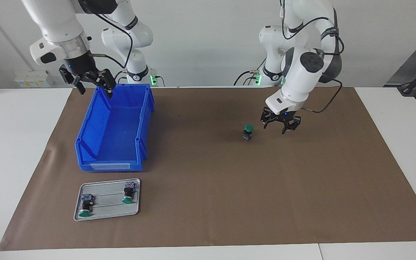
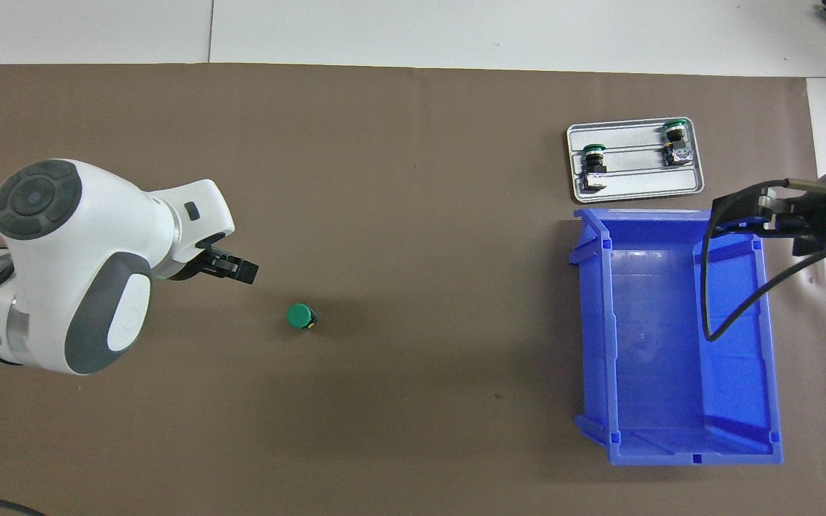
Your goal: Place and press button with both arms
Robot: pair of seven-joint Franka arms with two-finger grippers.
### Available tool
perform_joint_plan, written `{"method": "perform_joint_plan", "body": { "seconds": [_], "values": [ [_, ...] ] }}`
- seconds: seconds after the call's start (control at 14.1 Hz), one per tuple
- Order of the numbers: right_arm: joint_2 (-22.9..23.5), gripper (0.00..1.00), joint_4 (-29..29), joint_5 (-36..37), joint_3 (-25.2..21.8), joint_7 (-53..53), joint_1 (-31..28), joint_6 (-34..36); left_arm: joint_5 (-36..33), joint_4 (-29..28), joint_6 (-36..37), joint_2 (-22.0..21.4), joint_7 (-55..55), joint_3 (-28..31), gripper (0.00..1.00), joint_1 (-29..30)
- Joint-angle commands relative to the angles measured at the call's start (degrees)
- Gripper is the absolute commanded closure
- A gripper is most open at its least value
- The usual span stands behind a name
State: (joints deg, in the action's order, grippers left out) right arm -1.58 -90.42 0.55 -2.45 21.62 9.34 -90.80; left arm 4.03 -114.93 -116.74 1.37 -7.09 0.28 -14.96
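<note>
So the button [image 1: 248,131] stands upright on the brown paper mat [image 1: 208,202] covering the desk [image 1: 9,151], round green cap up, black body under it. Left hand [image 1: 279,126] hangs just beside it toward the left arm's end, fingers spread apart, gripping nothing. Right hand [image 1: 91,85] is up over the glossy blue plastic bin [image 1: 114,130], holding nothing; its fingers are spread wide. Two more buttons [image 1: 107,202] lie on a grey metal tray [image 1: 135,207].

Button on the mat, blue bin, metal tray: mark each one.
button [image 1: 248,128], facing view, on its green cap.
blue bin [image 1: 87,126], facing view, on its side wall.
metal tray [image 2: 671,188], overhead view, on bare floor near its rim.
</note>
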Motion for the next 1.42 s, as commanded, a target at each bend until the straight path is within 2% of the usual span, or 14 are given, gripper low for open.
{"method": "perform_joint_plan", "body": {
  "seconds": [0.0, 0.14, 0.36, 0.64, 0.78, 0.92, 0.99, 1.21, 1.35],
  "values": [
    [1.4, 0.0, -3.1, -0.6, 0.2, 12.9, 7.2, -7.0, -1.0, 6.7, 7.4, -0.3, 0.8, -0.6, 0.0, 5.8],
    [6.4, 0.0, -2.3, -0.5, 0.2, 27.4, 15.1, -12.1, -1.0, 12.1, 11.4, -0.5, 0.6, -0.6, 0.0, 9.8],
    [14.7, 0.0, 0.4, 0.2, 0.3, 45.9, 24.7, -20.4, -1.0, 21.6, 19.5, 0.2, 0.7, -0.6, 0.0, 11.9],
    [22.2, 0.0, 1.4, 0.6, 0.3, 61.2, 34.1, -28.2, -1.1, 26.6, 25.9, 0.3, 0.8, -0.5, 0.0, 12.3],
    [26.1, 0.0, 1.5, 0.8, 0.3, 66.1, 36.4, -31.8, -1.2, 26.0, 25.9, 0.1, 0.8, -0.5, 0.0, 12.3],
    [32.8, 0.0, 6.1, 0.8, 0.3, 69.2, 39.1, -34.9, -1.2, 24.0, 27.3, -0.9, 0.7, -0.5, 0.0, 12.2],
    [34.4, 0.0, 6.8, 0.8, 0.3, 69.5, 40.1, -35.8, -1.2, 22.8, 27.3, -1.5, 0.8, -0.5, 0.0, 12.2],
    [34.9, 0.0, 5.6, 0.7, 0.3, 69.5, 41.8, -38.0, -1.2, 22.0, 27.8, -2.1, 0.7, -0.5, 0.0, 12.2],
    [35.5, 0.0, 4.1, 0.5, 0.4, 69.3, 42.0, -41.7, -1.9, 22.0, 27.8, -2.1, 0.7, -0.5, 0.0, 12.2]
  ]
}}
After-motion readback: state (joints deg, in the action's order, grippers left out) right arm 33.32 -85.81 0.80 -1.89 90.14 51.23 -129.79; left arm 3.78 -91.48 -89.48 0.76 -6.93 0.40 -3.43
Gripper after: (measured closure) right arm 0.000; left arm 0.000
